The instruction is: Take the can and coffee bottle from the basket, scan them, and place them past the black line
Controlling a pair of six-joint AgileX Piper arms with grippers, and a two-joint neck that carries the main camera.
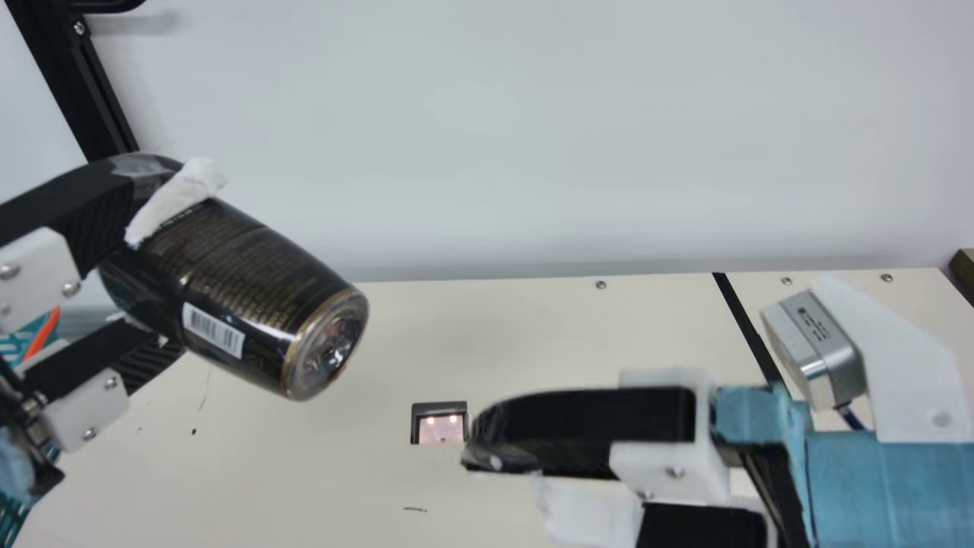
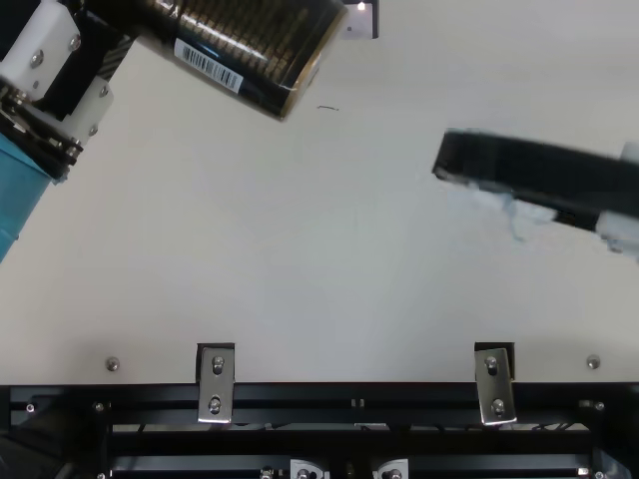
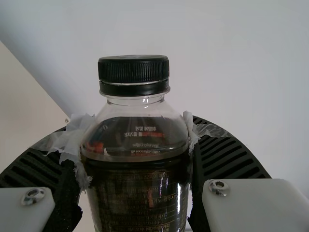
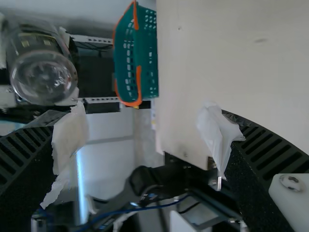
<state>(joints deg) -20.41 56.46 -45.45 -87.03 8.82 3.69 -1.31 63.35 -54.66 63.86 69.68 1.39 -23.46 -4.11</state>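
Scanning step: judged in hand for the coffee bottle (image 1: 251,297), with completion of the scan not to be told from the pictures.
Coffee bottle: held in the air above the left part of the table (image 1: 335,472), tilted, base pointing down toward the table's middle, black cap (image 3: 133,72) at the gripped end.
Left gripper (image 1: 171,266): closed on the coffee bottle, one finger on either side of the body.
Right gripper (image 4: 145,129): fingers wide apart, nothing between; placed above the right part of the table, well apart from the bottle.
Barcode (image 1: 213,329): on the side of the bottle, turned toward the neck camera rather than straight down.
Scanner window (image 1: 441,428): lit, set in the table between both grippers, set in from the far edge.
Black line (image 1: 742,320): running in from the table's far edge, toward the right corner; judged still to be crossed by the bottle.
Basket (image 4: 149,58): beside the table's edge.
Next move: if unscanned, roll barcode to face the window; afterwards, probably pass to the right gripper and carry past the line.
Risk: slipping at handover, given smooth plastic; also glare or a poor angle spoiling the read.
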